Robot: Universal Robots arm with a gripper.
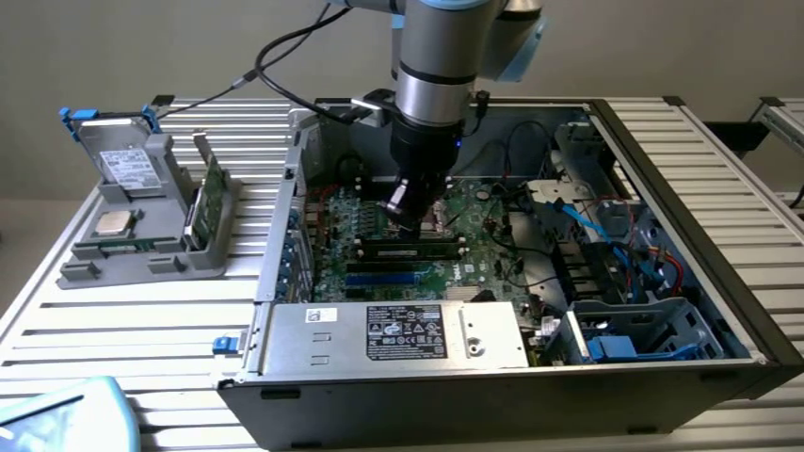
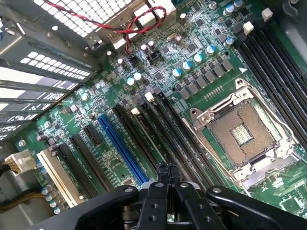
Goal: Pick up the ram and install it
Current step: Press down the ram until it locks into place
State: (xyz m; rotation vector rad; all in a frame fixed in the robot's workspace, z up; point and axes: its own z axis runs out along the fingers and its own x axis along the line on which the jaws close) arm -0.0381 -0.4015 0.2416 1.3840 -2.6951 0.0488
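From outside, one open computer case point(image 1: 503, 377) lies on a slatted metal table point(image 1: 151, 311), with a grey holder point(image 1: 138, 235) beside it at the exterior view's left. The wrist camera adds one bare processor socket point(image 2: 242, 134) on the motherboard point(image 2: 158, 81). One ram point(image 1: 409, 251) sits in its slot there. The gripper point(image 2: 167, 173), fingers pinched together and empty, hovers just above that ram.

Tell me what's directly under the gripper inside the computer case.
The shut gripper is over the motherboard, above long black slots beside the empty CPU socket. The gripper's body covers the board nearest it.
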